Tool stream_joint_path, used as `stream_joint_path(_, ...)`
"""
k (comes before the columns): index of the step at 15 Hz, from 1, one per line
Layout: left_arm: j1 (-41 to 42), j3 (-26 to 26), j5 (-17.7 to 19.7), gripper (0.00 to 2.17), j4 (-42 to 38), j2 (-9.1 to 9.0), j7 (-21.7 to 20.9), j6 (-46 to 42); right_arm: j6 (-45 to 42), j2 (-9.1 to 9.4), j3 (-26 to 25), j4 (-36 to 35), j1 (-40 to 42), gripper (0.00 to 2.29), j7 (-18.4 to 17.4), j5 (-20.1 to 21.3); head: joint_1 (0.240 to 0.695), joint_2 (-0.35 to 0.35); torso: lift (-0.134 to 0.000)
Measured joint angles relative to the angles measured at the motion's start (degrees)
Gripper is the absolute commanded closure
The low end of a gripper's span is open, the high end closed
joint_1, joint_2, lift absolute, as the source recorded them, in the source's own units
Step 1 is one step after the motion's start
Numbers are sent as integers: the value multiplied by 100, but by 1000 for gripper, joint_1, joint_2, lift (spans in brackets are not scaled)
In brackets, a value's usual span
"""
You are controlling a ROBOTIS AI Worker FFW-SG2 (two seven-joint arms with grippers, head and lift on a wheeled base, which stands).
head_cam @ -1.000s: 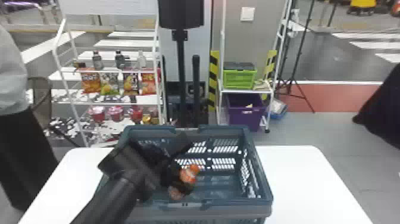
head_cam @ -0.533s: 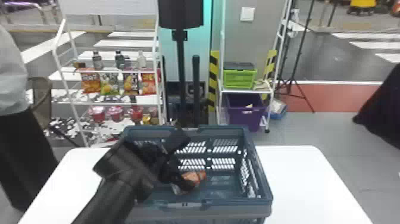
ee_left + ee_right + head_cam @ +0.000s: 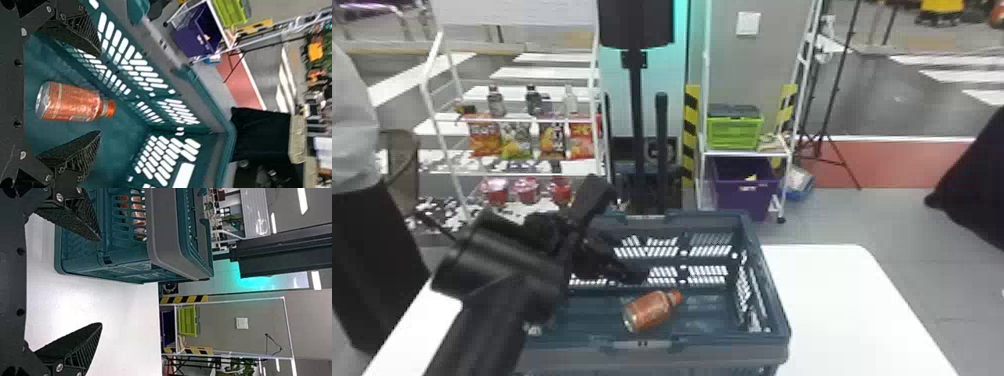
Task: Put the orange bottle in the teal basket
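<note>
Holding left gripper (image 3: 100, 93) spread, left of centre in the head view, likely to leave orange bottle (image 3: 649, 311) lying free, lower centre, inside teal basket (image 3: 722, 357); resting right gripper (image 3: 101, 282) likewise parted.

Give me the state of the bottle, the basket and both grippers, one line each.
Orange bottle: capped, lying on its side inside the basket, ungripped.
Teal basket: upright, top open, holding the bottle.
Left gripper: fingers open, no bottle between them.
Right gripper: fingers open, empty.
</note>
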Motion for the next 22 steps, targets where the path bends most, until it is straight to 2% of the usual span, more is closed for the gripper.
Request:
stream_joint_path(3, 381, 483, 210, 228, -1051, -23, -134, 550, 19, 0, 0, -87, 49, 124, -9, 3, 499, 0, 0)
stream_joint_path(6, 1200, 1284, 651, 218, -2443, -238, 77, 869, 65, -5, 0, -212, 90, 124, -9, 3, 499, 0, 0)
stream_joint_path(10, 2731, 2329, 1563, 218, -4270, -297, 451, 868, 100, -68, 7, -384, 153, 124, -9, -10, 499, 0, 0)
stream_joint_path(13, 4034, 2923, 2408, 201, -5280, -299, 627, 380, 101, -169, 51, -506, 198, 124, -9, -62, 499, 0, 0)
stream_joint_path(15, 4941, 3162, 2891, 194, -5541, -299, 877, -523, 101, -268, 120, -636, 229, 124, -9, -94, 499, 0, 0)
stream_joint_path(16, 5316, 3185, 2995, 194, -5546, -298, 1060, -1089, 101, -327, 153, -693, 245, 124, -9, -121, 499, 0, 0)
stream_joint_path(18, 6156, 3074, 3039, 191, -5292, -298, 1584, -2791, 102, -482, 208, -807, 287, 124, -12, -217, 499, 0, 0)
stream_joint_path(22, 7197, 2434, 3020, 191, -4525, -298, 2800, -5002, 133, -798, 327, -884, 307, 120, -257, -321, 499, 0, 0)
